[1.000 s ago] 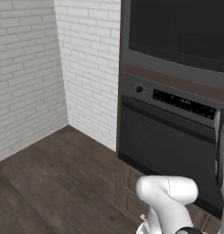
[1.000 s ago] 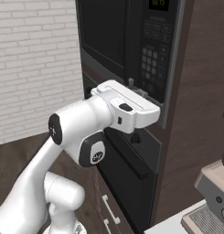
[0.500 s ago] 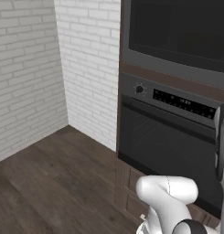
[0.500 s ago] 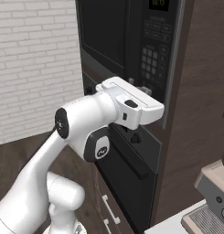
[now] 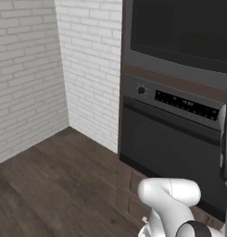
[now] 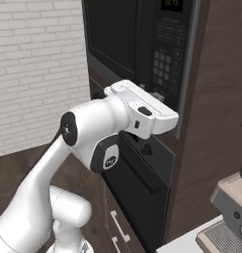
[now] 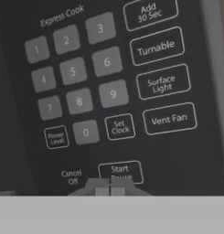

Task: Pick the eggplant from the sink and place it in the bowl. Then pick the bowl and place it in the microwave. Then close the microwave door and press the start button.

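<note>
The microwave (image 6: 142, 44) is built into the dark cabinet, and the microwave door (image 5: 179, 37) lies flat against its front. In the hand view the microwave's keypad (image 7: 95, 82) is very close. My gripper (image 7: 110, 186) is shut, its two tips pressed together at the lower edge of the Start/Pause button (image 7: 120, 170). From the right base view the white hand reaches up to the bottom of the keypad (image 6: 164, 54), with the gripper (image 6: 158, 95) against it. The eggplant, the bowl and the sink are out of view.
A black oven (image 5: 170, 148) with a knob (image 5: 141, 90) sits directly under the microwave, its handle (image 6: 142, 173) below my hand. A white brick wall (image 5: 82, 69) stands to the left over a dark wood floor. A coffee machine (image 6: 231, 217) sits at the lower right.
The arm has risen slightly and the hand has pushed a little closer to the keypad's lower edge. The gripper stays shut throughout.
</note>
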Available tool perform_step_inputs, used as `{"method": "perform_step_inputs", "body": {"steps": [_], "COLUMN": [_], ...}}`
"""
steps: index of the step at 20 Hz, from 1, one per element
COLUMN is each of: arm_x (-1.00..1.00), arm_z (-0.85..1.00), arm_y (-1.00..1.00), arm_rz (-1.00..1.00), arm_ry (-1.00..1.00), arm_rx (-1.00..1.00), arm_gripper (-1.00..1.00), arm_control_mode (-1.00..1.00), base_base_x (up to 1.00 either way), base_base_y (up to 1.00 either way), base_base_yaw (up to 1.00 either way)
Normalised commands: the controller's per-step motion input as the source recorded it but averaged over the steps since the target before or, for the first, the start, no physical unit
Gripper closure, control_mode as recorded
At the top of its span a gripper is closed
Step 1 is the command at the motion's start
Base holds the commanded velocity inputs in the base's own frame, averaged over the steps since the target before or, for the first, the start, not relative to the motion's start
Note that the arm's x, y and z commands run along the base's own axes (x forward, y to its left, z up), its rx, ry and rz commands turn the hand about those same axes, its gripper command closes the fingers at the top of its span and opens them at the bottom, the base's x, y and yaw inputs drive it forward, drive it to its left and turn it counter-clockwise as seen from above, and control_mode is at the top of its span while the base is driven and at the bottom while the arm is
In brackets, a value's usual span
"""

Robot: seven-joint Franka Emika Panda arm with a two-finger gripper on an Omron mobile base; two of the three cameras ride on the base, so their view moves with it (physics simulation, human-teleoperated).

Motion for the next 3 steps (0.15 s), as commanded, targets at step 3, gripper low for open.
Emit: {"method": "perform_step_inputs", "body": {"steps": [3], "arm_x": [0.77], "arm_z": [0.00], "arm_y": [-0.43], "arm_rz": [0.08], "arm_ry": [0.07], "arm_rx": [0.13], "arm_gripper": [1.00], "arm_control_mode": [-1.00], "base_base_x": [0.00], "base_base_y": [0.00], "base_base_yaw": [0.00]}}
